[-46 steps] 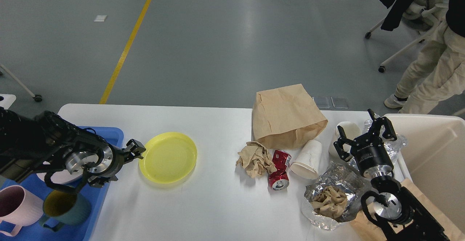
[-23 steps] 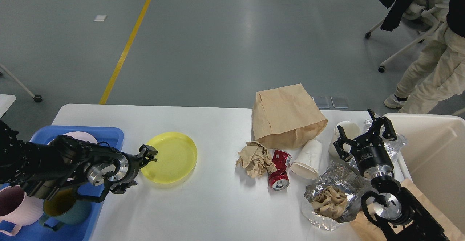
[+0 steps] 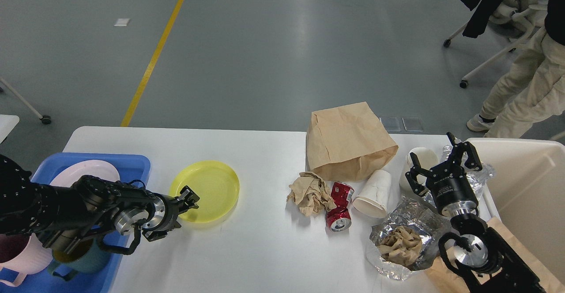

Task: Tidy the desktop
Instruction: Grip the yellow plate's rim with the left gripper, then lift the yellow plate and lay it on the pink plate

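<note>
The white desktop (image 3: 265, 253) holds litter and dishes. A yellow plate (image 3: 209, 187) lies left of centre. My left gripper (image 3: 189, 198) is at the plate's near-left rim, with its fingers apart about the rim and not closed on it. To the right lie a brown paper bag (image 3: 348, 140), crumpled brown paper (image 3: 309, 193), a crushed red can (image 3: 339, 208), a tipped white paper cup (image 3: 375, 193), another white cup (image 3: 424, 157) and foil with a paper wad (image 3: 399, 244). My right gripper (image 3: 441, 165) is open and empty above the white cup.
A blue tray (image 3: 134, 165) at the left edge holds a pink plate (image 3: 84, 174), a pink mug (image 3: 13, 257) and a teal mug (image 3: 77, 255). A cream bin (image 3: 525, 187) stands at the right edge. A person (image 3: 525, 85) and a chair stand beyond the table.
My left gripper has moved right and nearer, from over the blue tray to the yellow plate's near-left rim. The pink plate in the tray is now uncovered. The right arm has not moved.
</note>
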Motion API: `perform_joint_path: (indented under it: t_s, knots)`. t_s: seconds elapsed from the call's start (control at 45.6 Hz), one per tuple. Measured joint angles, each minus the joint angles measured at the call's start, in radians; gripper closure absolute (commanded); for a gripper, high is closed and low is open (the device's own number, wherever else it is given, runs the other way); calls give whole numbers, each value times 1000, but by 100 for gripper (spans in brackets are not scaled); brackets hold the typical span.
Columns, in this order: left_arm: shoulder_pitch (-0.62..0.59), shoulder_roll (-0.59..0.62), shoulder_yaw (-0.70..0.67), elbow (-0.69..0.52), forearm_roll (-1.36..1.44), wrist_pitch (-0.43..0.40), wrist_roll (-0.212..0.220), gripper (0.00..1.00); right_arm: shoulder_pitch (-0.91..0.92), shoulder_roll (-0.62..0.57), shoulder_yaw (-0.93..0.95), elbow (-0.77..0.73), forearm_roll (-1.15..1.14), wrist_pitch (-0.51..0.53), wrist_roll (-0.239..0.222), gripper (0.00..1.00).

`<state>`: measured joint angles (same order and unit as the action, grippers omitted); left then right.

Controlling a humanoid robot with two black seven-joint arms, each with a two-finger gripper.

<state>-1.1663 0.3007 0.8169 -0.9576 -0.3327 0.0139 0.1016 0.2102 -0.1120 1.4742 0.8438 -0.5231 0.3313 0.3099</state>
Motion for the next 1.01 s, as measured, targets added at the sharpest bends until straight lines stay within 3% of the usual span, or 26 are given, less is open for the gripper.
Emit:
perform_joint_path:
  t_s: [0.197,0.373,0.855,1.008]
  knots:
    - [9,4,0,5,-6,-2,1,80,0,0,0,0,0,0,0,0]
    - [17,11,-1,10,-15,-2,1,99,0,0,0,0,0,0,0,0]
    - [23,15,-16,13,-18,-3,8,100,0,0,0,0,0,0,0,0]
    - [-61,61,-19,-76,-28,-36,24,100,0,0,0,0,0,0,0,0]
